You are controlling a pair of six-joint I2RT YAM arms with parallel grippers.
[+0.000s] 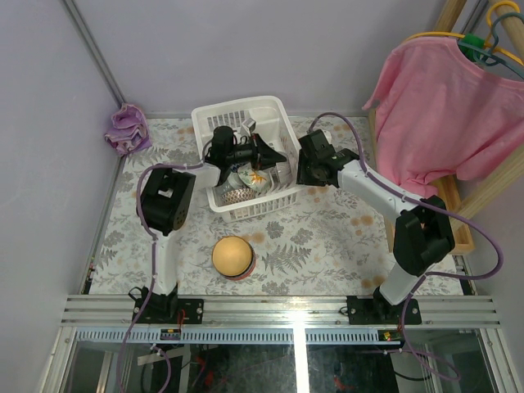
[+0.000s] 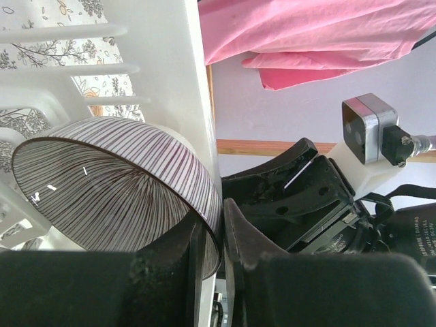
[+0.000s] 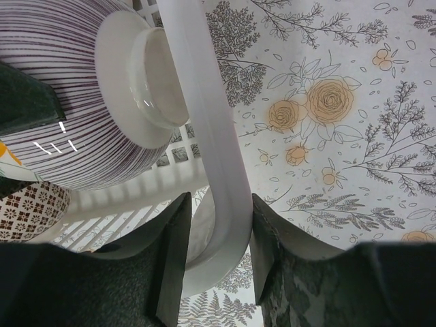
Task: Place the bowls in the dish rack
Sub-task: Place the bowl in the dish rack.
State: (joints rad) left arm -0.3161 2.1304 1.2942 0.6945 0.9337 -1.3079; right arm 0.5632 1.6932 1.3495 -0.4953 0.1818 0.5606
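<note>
The white dish rack [image 1: 214, 116] stands at the table's middle back. My left gripper [image 1: 274, 157] is inside it, shut on the rim of a white bowl with dark stripes [image 2: 116, 191], which hangs tilted against the rack wall [image 2: 180, 75]; one finger is inside the bowl and one outside [image 2: 212, 218]. The same striped bowl [image 3: 68, 82] shows foot-first in the right wrist view. My right gripper [image 3: 219, 201] is open and straddles the rack's right rim [image 3: 204, 102], its outer finger against the rim [image 1: 296, 172]. A bowl with an orange-yellow inside stands upright on the table in front.
More bowls lie in the rack, one with an orange flower [image 1: 255, 178] and one brown-and-white patterned [image 3: 27, 208]. A purple cloth [image 1: 127, 129] sits at the back left corner. A pink shirt [image 1: 446, 106] hangs on a wooden stand at the right.
</note>
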